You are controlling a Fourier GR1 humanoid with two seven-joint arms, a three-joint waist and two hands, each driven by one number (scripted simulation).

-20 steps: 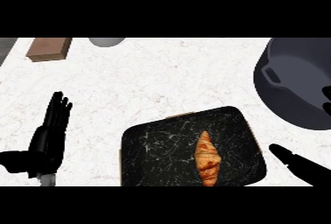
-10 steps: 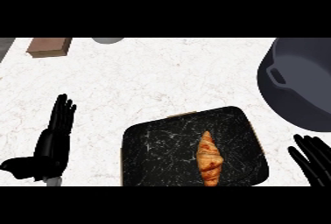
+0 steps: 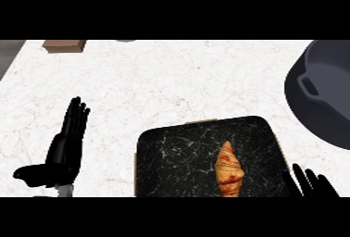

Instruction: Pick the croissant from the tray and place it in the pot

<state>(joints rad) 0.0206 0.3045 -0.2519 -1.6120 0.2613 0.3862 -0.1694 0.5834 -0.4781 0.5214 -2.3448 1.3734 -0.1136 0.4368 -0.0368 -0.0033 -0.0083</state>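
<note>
On the left of the counter [image 3: 171, 83], the left hand [image 3: 65, 148] is seen at rest, its fingers straight and pointed away from the robot, with nothing held. A brown block [image 3: 65, 45] is seen at the counter's far edge, well apart from the things of the task.

Towards the middle, the dark tray [image 3: 171, 152] is set close to the near edge, and the croissant [image 3: 229, 169] is laid flat in its right half. Its long axis is run almost straight away from the robot, with one narrow tip towards the far side and the other end at the lower edge of the view.

To the right of the tray, only the fingers of the right hand [image 3: 311, 184] are shown. They are held straight and slightly spread, and nothing is grasped. The croissant is placed to the left of those fingers, near but not touched, and the right hand is judged much the nearer of the two. A sideways approach across the croissant's short width is thought to be called for, so that fingers and thumb can be closed on its flanks.

The pot [image 3: 328, 97] is found at the far right, beyond the tray's far right corner and partly cut off by the view's edge.
</note>
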